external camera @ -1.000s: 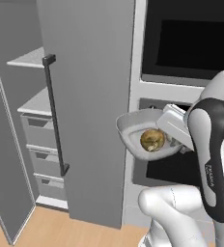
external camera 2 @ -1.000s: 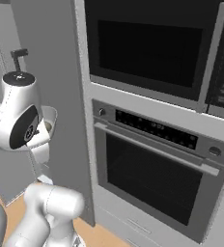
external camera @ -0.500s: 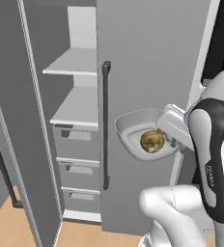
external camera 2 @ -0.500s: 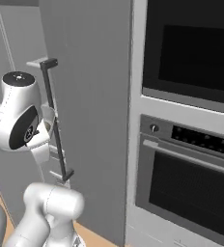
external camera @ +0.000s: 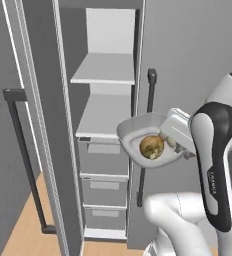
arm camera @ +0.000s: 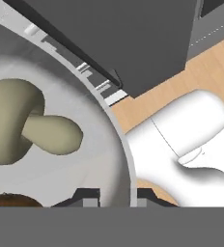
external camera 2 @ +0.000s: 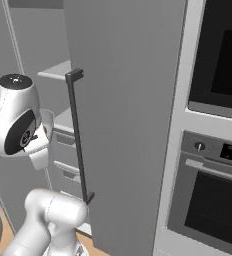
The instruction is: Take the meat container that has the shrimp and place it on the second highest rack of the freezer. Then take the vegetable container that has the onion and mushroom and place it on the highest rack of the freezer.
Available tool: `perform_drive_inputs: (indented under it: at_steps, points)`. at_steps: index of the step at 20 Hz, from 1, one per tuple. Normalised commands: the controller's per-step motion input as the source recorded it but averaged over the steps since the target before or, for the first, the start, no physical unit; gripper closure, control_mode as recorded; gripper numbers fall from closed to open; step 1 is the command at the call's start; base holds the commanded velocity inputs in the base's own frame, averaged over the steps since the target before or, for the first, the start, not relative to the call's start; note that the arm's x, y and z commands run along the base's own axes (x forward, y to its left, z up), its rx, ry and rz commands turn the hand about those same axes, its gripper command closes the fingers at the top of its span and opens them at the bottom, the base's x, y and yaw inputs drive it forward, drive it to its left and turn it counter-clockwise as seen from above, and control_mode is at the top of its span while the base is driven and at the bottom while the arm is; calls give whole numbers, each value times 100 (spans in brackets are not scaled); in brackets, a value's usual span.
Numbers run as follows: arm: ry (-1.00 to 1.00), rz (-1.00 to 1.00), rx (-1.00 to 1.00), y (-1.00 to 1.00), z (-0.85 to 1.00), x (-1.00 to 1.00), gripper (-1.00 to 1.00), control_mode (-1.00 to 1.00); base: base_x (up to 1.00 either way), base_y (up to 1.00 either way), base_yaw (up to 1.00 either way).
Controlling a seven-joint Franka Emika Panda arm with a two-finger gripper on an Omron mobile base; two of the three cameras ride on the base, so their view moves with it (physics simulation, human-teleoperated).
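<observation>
White shallow round container [external camera: 147,141] with yellow-brown onion [external camera: 152,147] and pale capped mushroom [arm camera: 24,126] pinched by its rim, gripper [arm camera: 115,197] jaws clamped tight across the wall. Held beside the open grey freezer [external camera: 105,150], upper white shelf [external camera: 105,70] well above and ahead of the jaws. Thin rim grip: risks tilting and spilling on the lift, or clipping the dark bar door handle [external camera: 145,135] just behind.

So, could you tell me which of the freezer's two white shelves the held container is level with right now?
The lower shelf: the container hangs at about its height, just outside the freezer, with the upper shelf well above it.
</observation>
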Motion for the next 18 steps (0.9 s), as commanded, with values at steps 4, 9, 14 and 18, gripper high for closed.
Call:
perform_drive_inputs:
  at_steps: [4, 9, 14, 18]
  points:
    - [0, 0, 0, 0, 0, 0, 100, 100, 46, 18, 0]
    - [0, 0, 0, 0, 0, 0, 100, 100, 29, 29, -1]
    - [0, 0, 0, 0, 0, 0, 100, 100, 62, 22, -10]
    - [0, 0, 0, 0, 0, 0, 100, 100, 9, 48, -8]
